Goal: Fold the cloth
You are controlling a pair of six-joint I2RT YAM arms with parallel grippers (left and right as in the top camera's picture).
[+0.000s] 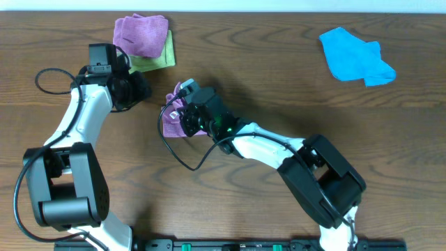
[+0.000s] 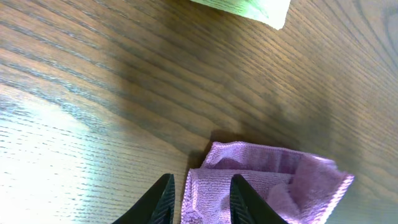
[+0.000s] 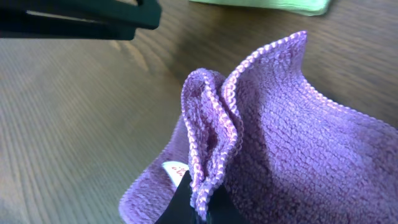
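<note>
My right gripper (image 3: 196,211) is clamped on the doubled stitched edge of the lilac cloth (image 3: 280,143), which stands in a plush ridge above its white tag (image 3: 173,169) left of the table's (image 1: 279,84) middle, my left gripper (image 2: 201,186) parted over its corner, bare wood around, a green cloth (image 3: 261,5) beyond

The cloth (image 1: 170,124), a lilac microfibre towel, is seen bunched on the table (image 1: 390,139), just toward 9 o'clock from centre. Its stitched edges (image 3: 214,118) are doubled and raised in an upright ridge. A white tag (image 3: 171,168) is seen at 7 o'clock.
</note>
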